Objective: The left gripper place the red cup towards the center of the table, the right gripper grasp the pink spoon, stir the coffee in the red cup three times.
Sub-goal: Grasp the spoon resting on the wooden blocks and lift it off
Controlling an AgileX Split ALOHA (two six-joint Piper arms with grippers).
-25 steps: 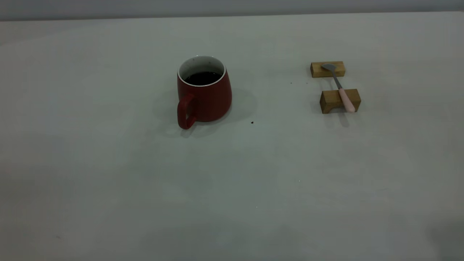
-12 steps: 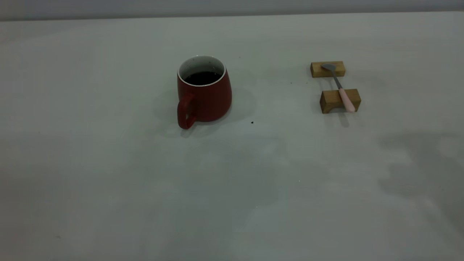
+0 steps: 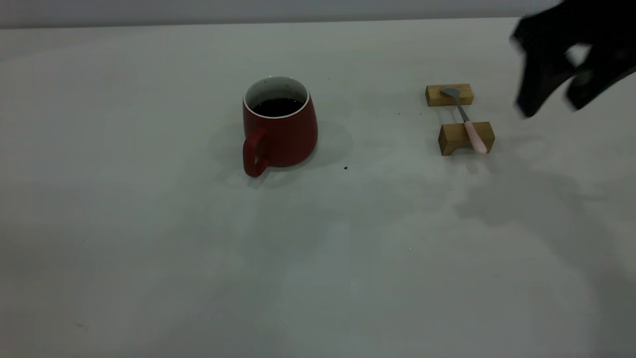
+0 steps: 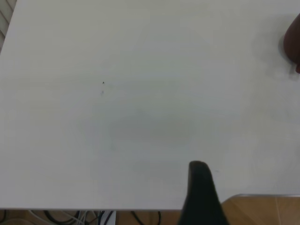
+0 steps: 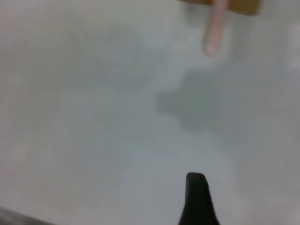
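The red cup [image 3: 279,127] stands on the table [image 3: 149,248] left of the middle, handle toward the front-left, with dark coffee [image 3: 278,106] inside. A sliver of the red cup [image 4: 293,44] also shows in the left wrist view. The pink spoon [image 3: 469,127] lies across two wooden blocks, bowl on the far one. My right gripper [image 3: 550,102] hovers open, above and to the right of the spoon, touching nothing. In the right wrist view the spoon's pink handle [image 5: 214,28] pokes out ahead. My left gripper [image 4: 201,197] sits over the table's edge, far from the cup.
The far wooden block [image 3: 448,94] and the near wooden block [image 3: 465,137] carry the spoon at the right. A dark speck [image 3: 345,168] lies beside the cup. A wooden floor [image 4: 262,211] shows past the table's edge.
My right gripper has come into the exterior view from the right and now hangs near the spoon; its shadow has spread over the table. Cup and spoon have not moved.
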